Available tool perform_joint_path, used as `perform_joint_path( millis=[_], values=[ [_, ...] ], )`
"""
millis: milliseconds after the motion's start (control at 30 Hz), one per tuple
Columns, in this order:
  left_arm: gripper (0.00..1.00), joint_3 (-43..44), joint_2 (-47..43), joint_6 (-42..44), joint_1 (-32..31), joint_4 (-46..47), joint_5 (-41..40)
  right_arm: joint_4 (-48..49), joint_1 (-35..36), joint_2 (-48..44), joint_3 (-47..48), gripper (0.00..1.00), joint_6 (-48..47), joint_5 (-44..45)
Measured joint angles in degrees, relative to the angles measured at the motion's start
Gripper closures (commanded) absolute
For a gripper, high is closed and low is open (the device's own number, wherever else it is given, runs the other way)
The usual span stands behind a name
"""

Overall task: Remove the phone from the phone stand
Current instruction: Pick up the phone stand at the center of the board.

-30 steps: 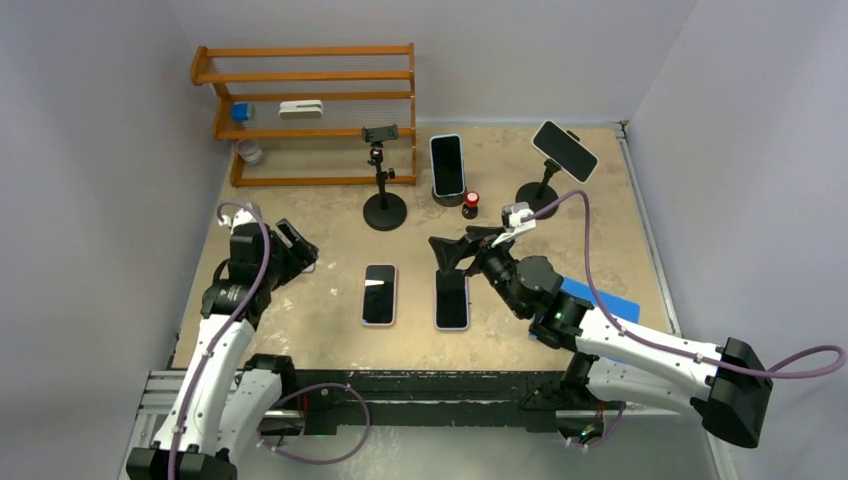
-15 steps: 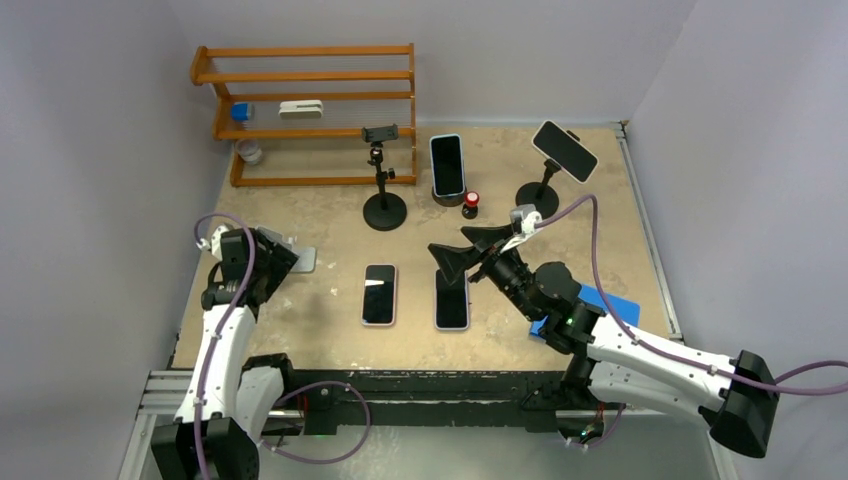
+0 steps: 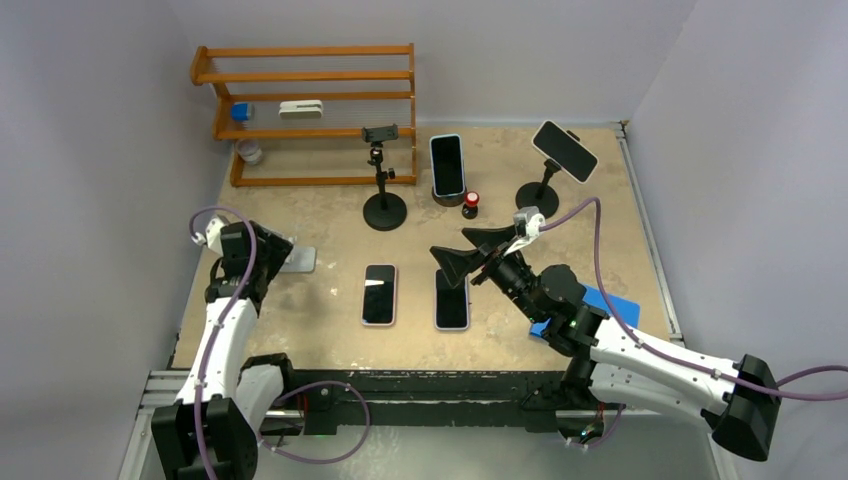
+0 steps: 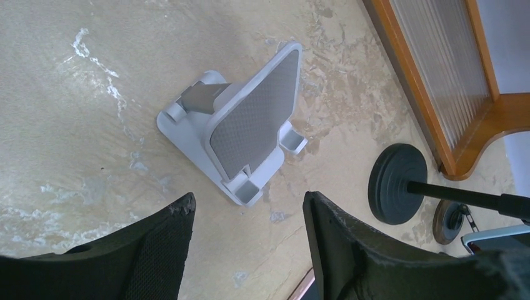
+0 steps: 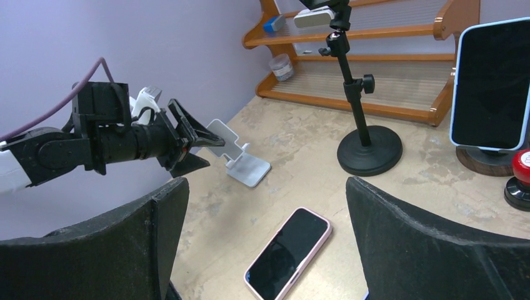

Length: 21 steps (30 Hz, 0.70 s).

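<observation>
Your right gripper point(image 3: 443, 264), jaws spread wide and holding nothing, is the nearer one to the upright phone point(image 3: 447, 165) on its round wooden stand point(image 3: 447, 194), which stands beyond it toward the back.

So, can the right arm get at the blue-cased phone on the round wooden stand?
Probably yes: the right gripper is open and near the blue-cased phone, bare table between them; only a small red-topped object sits beside the round wooden stand.
</observation>
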Motion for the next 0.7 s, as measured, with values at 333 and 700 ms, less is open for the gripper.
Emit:
perform_joint_path(
  millis=[333, 700],
  values=[
    [0.51, -2.16, 2.91, -1.55, 1.2, 7.02, -0.11, 0.02, 0.0, -0.15, -0.02, 0.04, -0.02, 0.0],
    [0.58, -3.82, 5.35, -3.67, 2.89, 11.58, 0.57, 0.02, 0.0, -0.24, -0.07, 0.04, -0.15, 0.04]
  ],
)
